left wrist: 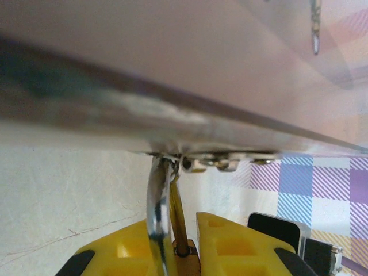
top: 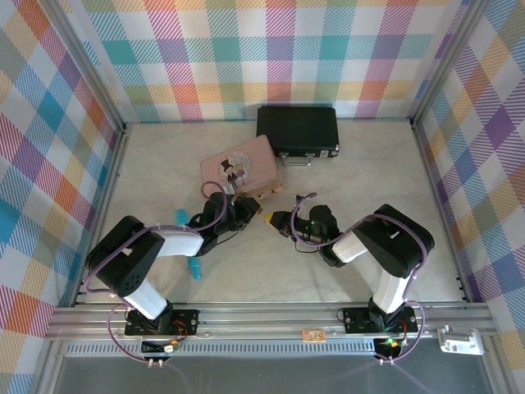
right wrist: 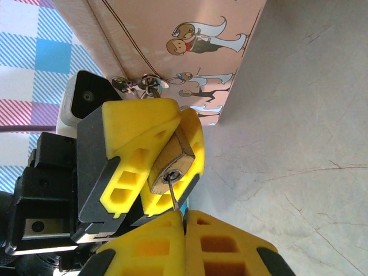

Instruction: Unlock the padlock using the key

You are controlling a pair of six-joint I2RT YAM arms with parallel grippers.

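Left jaws pinched the padlock [right wrist: 172,156] by its brass body, with the keyhole turned towards the right arm. Right jaws were pressed together on the key [right wrist: 173,194], whose thin shaft ran from between them straight into the keyhole. The padlock hung by its shackle [left wrist: 156,210] from the clasp [left wrist: 221,164] of the pink tin [top: 242,167], just off the tin's near corner, between the two arms.

The step in hand looked to be the turning of the key. To do it well, the right wrist would need to roll about the line of the shaft without pushing sideways, since so thin a key could bend or slip between the jaws. The left jaws would have to clamp the brass body firmly so that it did not twist round with the key. The shackle was caught in the clasp, so any pull would likely drag the tin across the table [top: 377,172]. Whether the key was fully seated could not be told.

The pink tin lay with its lid shut, and nothing of its inside was to be seen. Behind it a black case [top: 297,130] was likewise closed, its contents hidden. A teal pen [top: 194,269] lay on the table by the left arm.
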